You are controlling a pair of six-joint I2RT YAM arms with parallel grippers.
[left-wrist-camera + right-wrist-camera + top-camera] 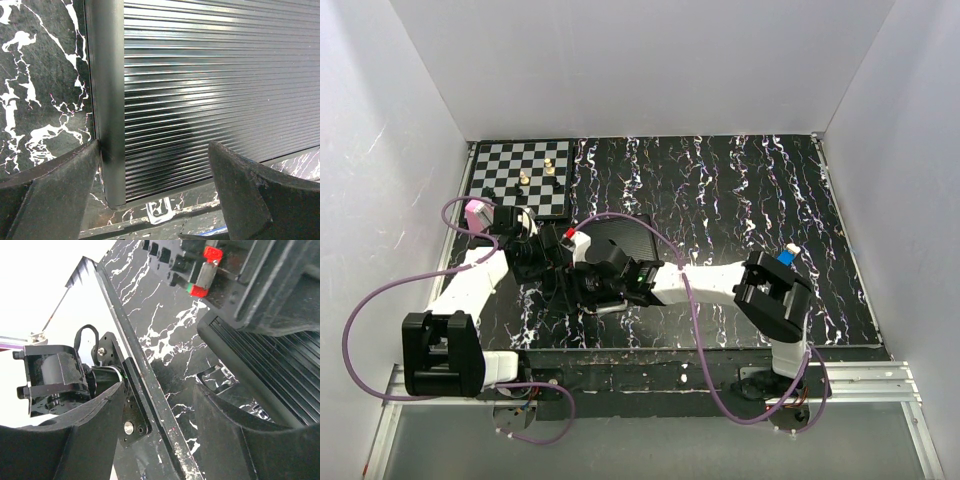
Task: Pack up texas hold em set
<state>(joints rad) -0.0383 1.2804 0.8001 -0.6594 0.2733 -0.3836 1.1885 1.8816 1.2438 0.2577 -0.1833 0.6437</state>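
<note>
Plainly black briefcase [200, 100], finely ribbed, glossy

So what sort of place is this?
Likely a robot test booth, not a home: plain white walls box in a black marble-patterned table, and the left arm and right arm sit on a metal frame at its near edge.

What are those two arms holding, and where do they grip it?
Nothing. Both tools stand open: the left tool over a corner of the briefcase, the right tool beside it.
</note>
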